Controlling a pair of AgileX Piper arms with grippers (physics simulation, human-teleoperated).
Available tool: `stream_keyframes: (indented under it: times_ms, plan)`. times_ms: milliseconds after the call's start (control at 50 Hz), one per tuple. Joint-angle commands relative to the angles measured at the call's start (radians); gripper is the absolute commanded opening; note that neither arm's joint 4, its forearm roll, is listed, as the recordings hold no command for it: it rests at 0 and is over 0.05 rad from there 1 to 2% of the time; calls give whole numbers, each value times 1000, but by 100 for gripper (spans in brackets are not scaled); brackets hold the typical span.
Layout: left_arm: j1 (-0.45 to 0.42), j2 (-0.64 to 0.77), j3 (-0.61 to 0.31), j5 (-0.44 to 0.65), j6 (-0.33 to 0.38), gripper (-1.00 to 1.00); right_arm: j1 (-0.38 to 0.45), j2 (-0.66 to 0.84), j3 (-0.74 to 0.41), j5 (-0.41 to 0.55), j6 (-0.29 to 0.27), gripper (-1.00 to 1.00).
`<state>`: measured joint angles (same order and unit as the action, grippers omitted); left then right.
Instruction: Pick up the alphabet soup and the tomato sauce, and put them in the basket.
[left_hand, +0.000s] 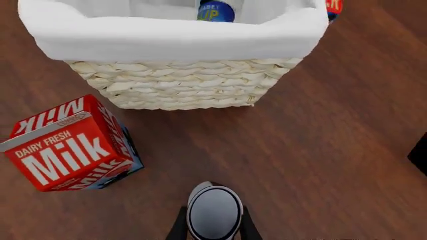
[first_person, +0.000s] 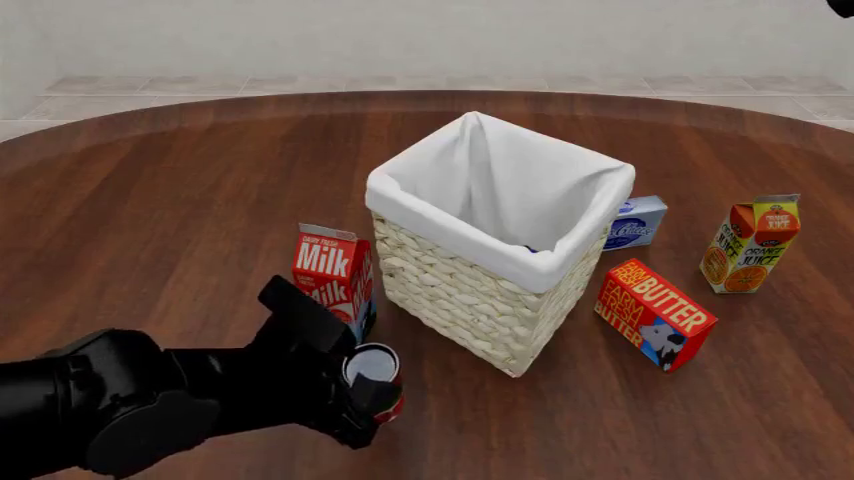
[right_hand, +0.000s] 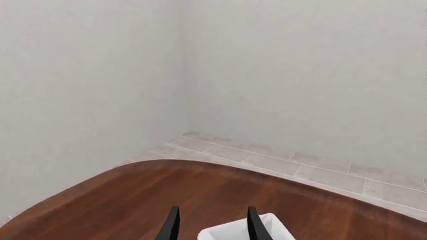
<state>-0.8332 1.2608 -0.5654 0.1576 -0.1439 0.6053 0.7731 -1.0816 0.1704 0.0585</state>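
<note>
The left gripper is clamping the tomato sauce at lower left — the right gripper's fingers are sitting apart — alphabet soup is lying inside the basket.

Plenty of readable print here. "DAIRY FRESH Milk" in white on the red milk carton, plus "Milk" again upside down on its top flap; same "Milk" visible in the front view. "BUTTER" in yellow on the red butter box, repeated on its side face. "ORANGE JUICE" on the juice carton, twice, small but legible. Partial "...BET" and "...UP" on the blue alphabet soup down inside the basket. Something printed on the pale blue box behind the basket, too small to read.
</note>
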Motion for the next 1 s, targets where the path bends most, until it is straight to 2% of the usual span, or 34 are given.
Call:
stream_keyframes:
  times_ms: [20,600,1000]
  plan:
    - [-9,-48,-38,59,30,-100,-3,3,-1,-7,0,100]
    - [-23,-164,-143,202,61,-100,-5,2,-3,-5,-2,100]
    - [6,-202,-222,266,106,-100,-8,3,-2,-4,-1,100]
